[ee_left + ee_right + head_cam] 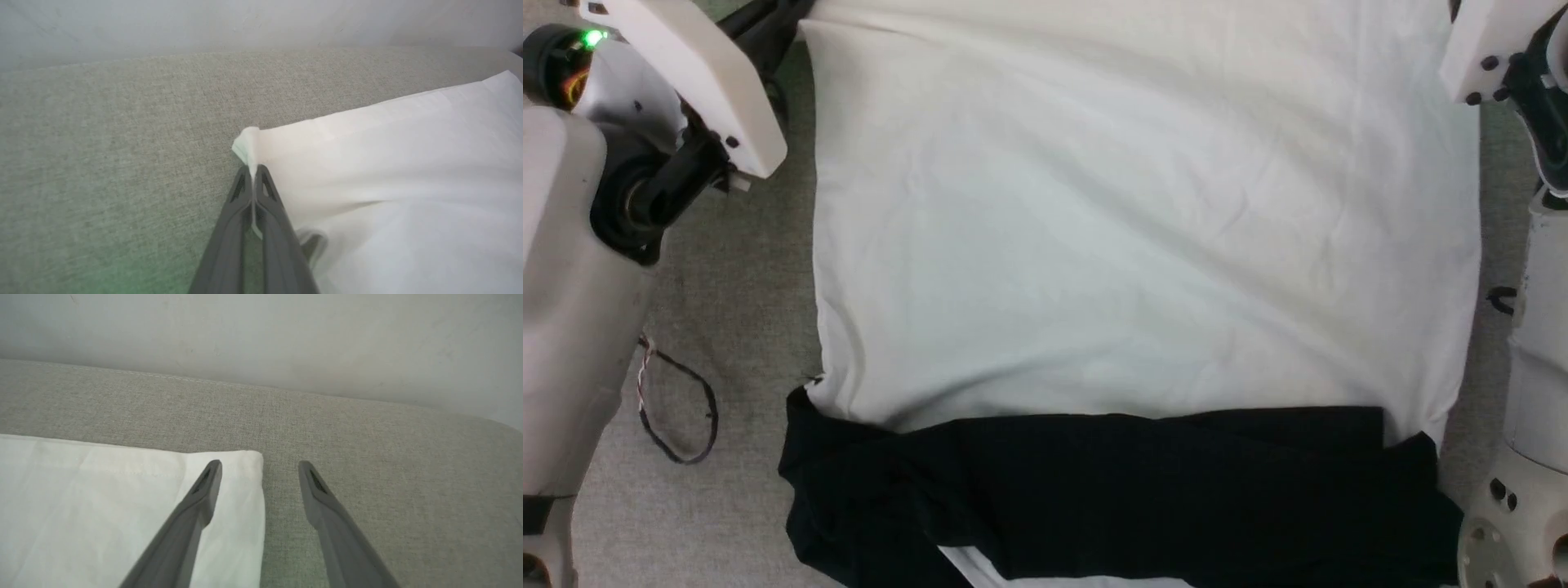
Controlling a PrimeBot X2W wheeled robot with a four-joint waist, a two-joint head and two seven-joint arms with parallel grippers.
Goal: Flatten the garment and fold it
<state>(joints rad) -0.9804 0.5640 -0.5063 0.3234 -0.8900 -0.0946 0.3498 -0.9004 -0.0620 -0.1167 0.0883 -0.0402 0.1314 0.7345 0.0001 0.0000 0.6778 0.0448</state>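
The garment (1143, 245) lies spread on a grey fabric surface, its white body wide and fairly smooth, with the black sleeves (1111, 498) folded across its near end. In the left wrist view my left gripper (253, 171) is shut on the garment's white far corner (249, 143), a pinch of cloth between the fingertips. In the right wrist view my right gripper (260, 467) stands open over the other far corner (245, 465), one finger (204, 486) above the cloth and the other (314, 486) above bare surface.
The grey fabric surface (735, 327) runs on both sides of the garment, and a pale wall (261, 335) rises behind its far edge. A thin dark cable loop (678, 408) lies at the left beside my pale left arm (572, 286). My right arm (1535, 367) borders the right edge.
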